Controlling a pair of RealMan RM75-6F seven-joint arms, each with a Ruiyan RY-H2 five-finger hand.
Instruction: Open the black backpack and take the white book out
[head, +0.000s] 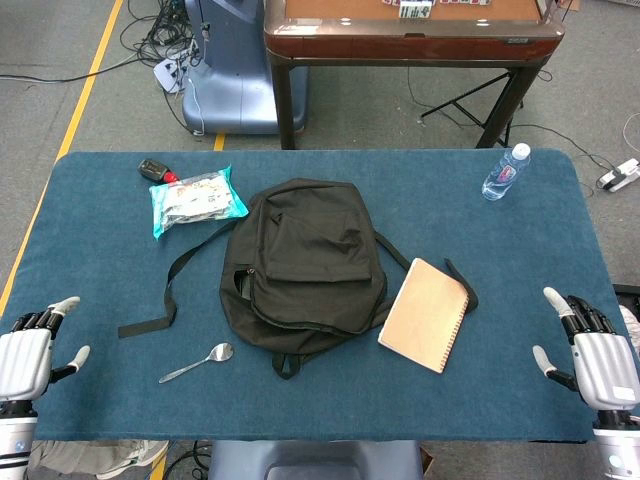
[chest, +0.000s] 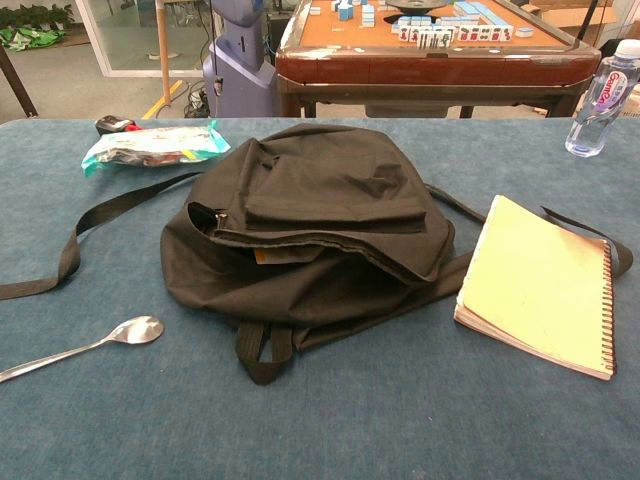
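The black backpack (head: 305, 262) lies flat in the middle of the blue table, its zipper partly parted along the near side (chest: 300, 245). A spiral-bound book with a pale cover (head: 427, 312) rests on the table just right of the backpack (chest: 545, 285). My left hand (head: 28, 355) hovers at the table's near left corner, fingers apart and holding nothing. At the near right corner my right hand (head: 593, 352) is likewise spread and bare. Both hands are far from the backpack and show only in the head view.
A metal spoon (head: 198, 362) lies near the front edge, left of the backpack, by a loose strap (head: 165, 300). A teal snack packet (head: 196, 199) and a small black device (head: 152, 169) sit at the back left. A water bottle (head: 506, 173) stands back right.
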